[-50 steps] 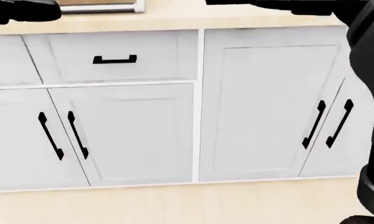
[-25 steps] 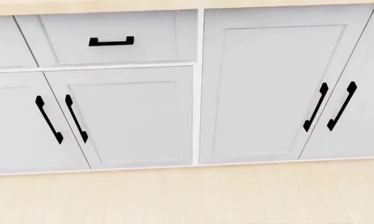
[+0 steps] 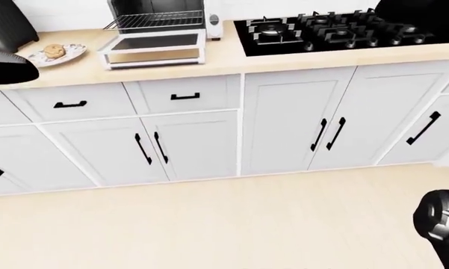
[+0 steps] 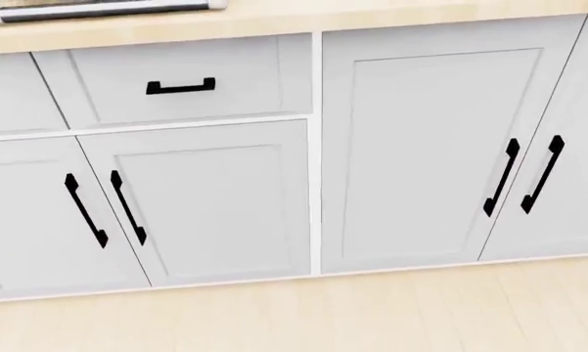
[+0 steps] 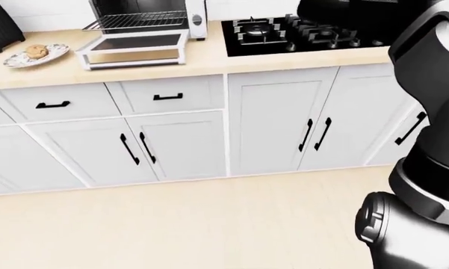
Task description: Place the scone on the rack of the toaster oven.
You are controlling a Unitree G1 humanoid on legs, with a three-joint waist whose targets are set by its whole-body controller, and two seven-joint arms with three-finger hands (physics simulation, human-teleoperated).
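The scone (image 3: 54,51) lies on a white plate (image 3: 73,51) at the counter's left end in the left-eye view. Right of it stands the toaster oven (image 3: 155,28), its door (image 3: 153,47) folded down flat and its wire rack (image 3: 155,21) bare. A black shape at the left edge, apparently my left arm (image 3: 3,64), hangs beside and below the plate; no fingers show. My right arm (image 5: 426,140) rises along the right edge of the right-eye view and ends in a dark mass over the stove. Neither hand shows clearly, and nothing is seen held.
A black gas hob (image 3: 336,31) fills the counter to the right of the oven. White cabinet doors and drawers with black handles (image 4: 180,86) fill the head view, above a pale wooden floor (image 3: 209,224). A black object (image 5: 0,25) stands at the counter's far left.
The head view has shifted: it dipped down the cabinet fronts, then rose a little, so the camera moved. My arms, seen at its top and right edges a second ago, have left that view.
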